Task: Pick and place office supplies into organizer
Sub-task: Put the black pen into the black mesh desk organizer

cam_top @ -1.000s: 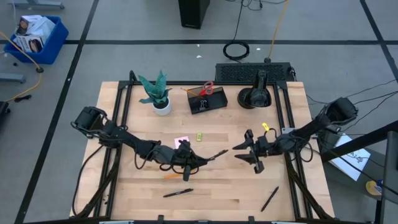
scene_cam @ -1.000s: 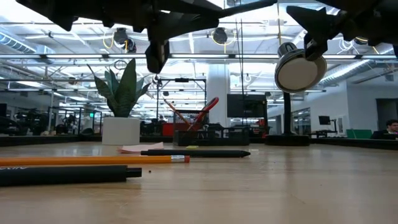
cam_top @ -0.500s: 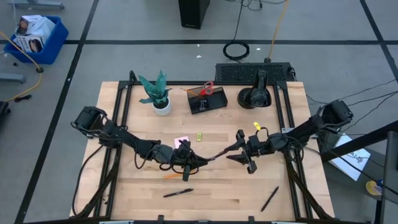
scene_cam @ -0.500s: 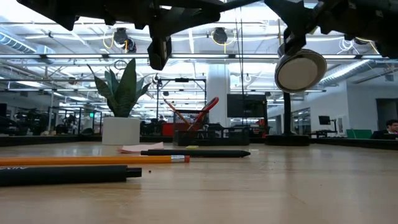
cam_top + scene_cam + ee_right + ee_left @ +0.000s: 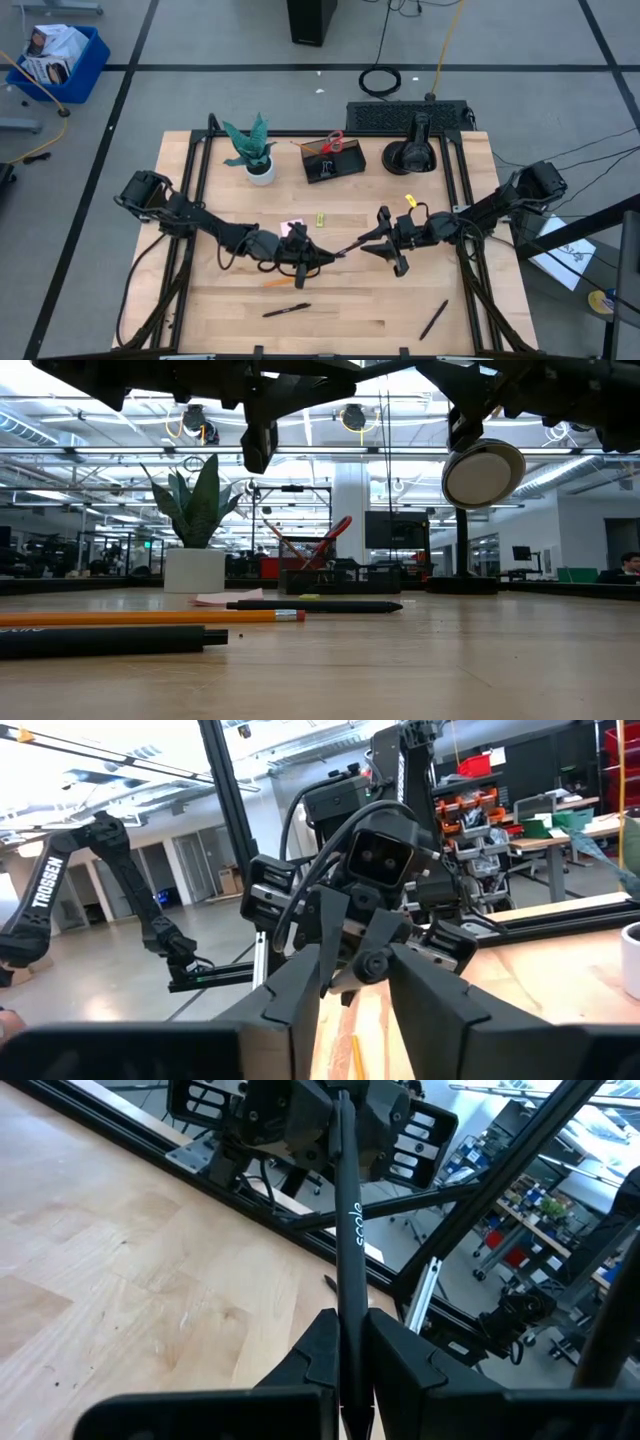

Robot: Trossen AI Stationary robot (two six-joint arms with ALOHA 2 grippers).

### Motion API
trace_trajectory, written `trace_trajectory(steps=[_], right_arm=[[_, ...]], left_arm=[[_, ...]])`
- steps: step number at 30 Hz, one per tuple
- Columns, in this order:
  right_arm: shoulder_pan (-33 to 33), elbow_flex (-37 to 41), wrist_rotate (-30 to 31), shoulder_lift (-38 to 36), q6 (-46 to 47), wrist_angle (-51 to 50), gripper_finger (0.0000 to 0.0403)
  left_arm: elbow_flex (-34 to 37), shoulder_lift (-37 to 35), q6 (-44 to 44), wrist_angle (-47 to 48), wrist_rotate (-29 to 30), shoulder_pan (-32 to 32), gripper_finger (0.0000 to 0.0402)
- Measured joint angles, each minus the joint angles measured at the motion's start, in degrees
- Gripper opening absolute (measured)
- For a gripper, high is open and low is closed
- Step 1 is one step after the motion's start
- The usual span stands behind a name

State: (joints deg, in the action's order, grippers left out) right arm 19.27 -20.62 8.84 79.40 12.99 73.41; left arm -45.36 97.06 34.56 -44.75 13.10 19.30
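Right hand (image 5: 372,243) moved in, fingers narrowing around tip of pen (image 5: 347,1240); left hand (image 5: 318,260) clamps pen.

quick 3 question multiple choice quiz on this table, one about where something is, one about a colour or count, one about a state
1. Where does the organizer stand?
A. at the table's far edge, between the potted plant and a black domed object
B. at the near edge by the loose pens
C. on the floor

2. What colour are the scissors' handles?
A. blue
B. red
C. green

3. What state is the left claw in?
A. open and empty
B. resting on the plant
C. shut on a black pen

Answers:
1. A, the high view shows it in that far row.
2. B, red loops stick up out of the organizer.
3. C, the left wrist view shows the pen clamped between its fingers, pointing at the right claw.
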Motion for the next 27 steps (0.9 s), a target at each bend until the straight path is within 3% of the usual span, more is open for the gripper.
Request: trace_trajectory(steps=[8,19,27], right_arm=[[-0.6,0.0,-2.8,0.0,-0.2,0.0,0.0033],[-0.6,0.0,-2.8,-0.2,-0.4,0.0,0.0043],[-0.6,0.0,-2.9,-0.2,-1.3,-0.2,0.0035]], left_arm=[[0.0,0.0,0.0,0.0,-1.9,-0.4,0.0035],[0.0,0.0,-1.0,0.0,-1.5,-0.4,0.0038],[-0.1,0.0,1.3,8.1,-0.5,0.0,0.0099]])
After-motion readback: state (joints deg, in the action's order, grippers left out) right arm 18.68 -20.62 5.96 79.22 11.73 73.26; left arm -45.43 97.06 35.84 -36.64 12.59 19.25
